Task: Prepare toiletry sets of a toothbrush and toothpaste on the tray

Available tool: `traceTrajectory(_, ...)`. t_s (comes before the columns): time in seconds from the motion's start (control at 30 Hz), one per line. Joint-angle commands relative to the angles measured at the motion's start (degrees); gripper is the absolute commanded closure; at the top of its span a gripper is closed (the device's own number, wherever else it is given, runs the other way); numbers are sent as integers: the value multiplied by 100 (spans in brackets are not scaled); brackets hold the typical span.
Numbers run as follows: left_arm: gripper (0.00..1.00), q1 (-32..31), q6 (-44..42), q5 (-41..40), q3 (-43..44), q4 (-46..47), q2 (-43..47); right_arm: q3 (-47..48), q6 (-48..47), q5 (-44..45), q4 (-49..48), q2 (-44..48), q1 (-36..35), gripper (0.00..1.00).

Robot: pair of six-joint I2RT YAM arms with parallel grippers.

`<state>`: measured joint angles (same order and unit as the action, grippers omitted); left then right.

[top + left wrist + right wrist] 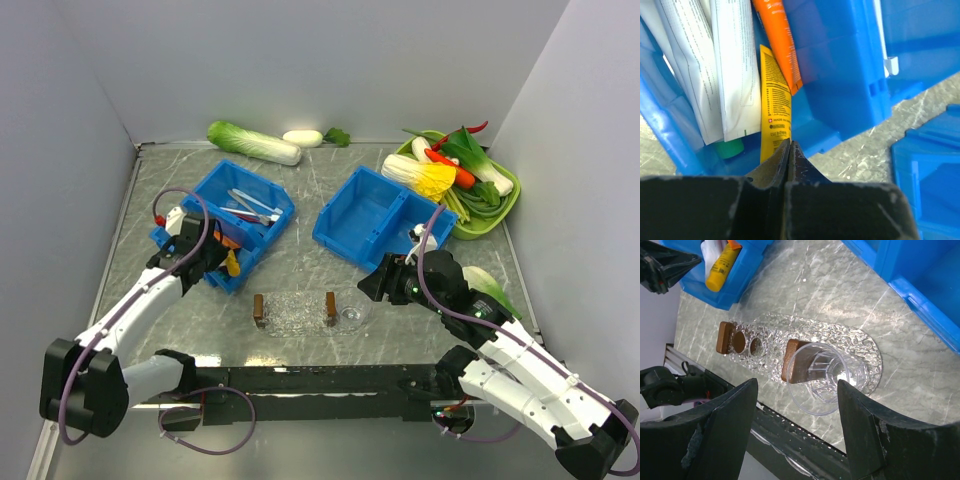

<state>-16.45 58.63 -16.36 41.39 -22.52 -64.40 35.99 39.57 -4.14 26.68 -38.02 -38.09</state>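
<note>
Left gripper [790,147]: fingers pressed together at the yellow tube [775,110] in the blue bin [840,75]; whether they pinch it cannot be told.
Right gripper [796,385]: fingers wide, empty, above the tray [840,340].
Toothbrushes [252,205]: bin's far compartment.
Tray: between the arms.
Advice: confirm the pinch, then lift straight up.

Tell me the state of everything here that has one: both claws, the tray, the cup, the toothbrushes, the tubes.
Left claw: shut, tips by the yellow tube, nothing visible between them.
Right claw: open above the clear cup, holding nothing.
Tray: flat on the table, no toothbrush or tube on it.
Clear cup: upright at the tray's right end.
Toothbrushes: lying in the left blue bin.
Yellow tube: in that bin, among other tubes.
</note>
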Motion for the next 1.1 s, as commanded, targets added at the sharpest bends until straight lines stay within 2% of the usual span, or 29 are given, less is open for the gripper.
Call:
traceTrajectory(0.0, 99, -25, -256, 133, 168, -138, 279, 93, 77, -95, -145, -56, 20, 28)
traceTrajectory(0.13, 99, -16, -510, 221, 63, -51, 314, 75, 112, -227, -312, -205, 20, 28)
traceTrajectory(0.23, 98, -16, -827, 432, 124, -225, 26, 75, 121, -306, -382, -302, 12, 28)
traceTrajectory(0.3, 93, -16, -880, 676, 72, -174, -107, 75, 121, -368, -426, -338, 12, 28)
traceTrajectory(0.33, 85, -16, -828, 730, 63, -156, -203, 66, 121, -385, -444, -372, 12, 28)
traceTrajectory(0.4, 78, -8, -757, 818, 36, -24, -283, 40, 130, -438, -505, -390, 3, 28)
traceTrajectory(0.63, 54, -8, -651, 652, 150, 143, -608, -13, 86, -404, -470, -320, 12, 28)
traceTrajectory(0.8, 51, -8, -616, 599, 89, 108, -828, -4, 33, -368, -435, -346, 12, 28)
traceTrajectory(1.07, 50, 1, -317, 256, -157, 125, -670, -39, 7, -359, -444, -355, 12, 28)
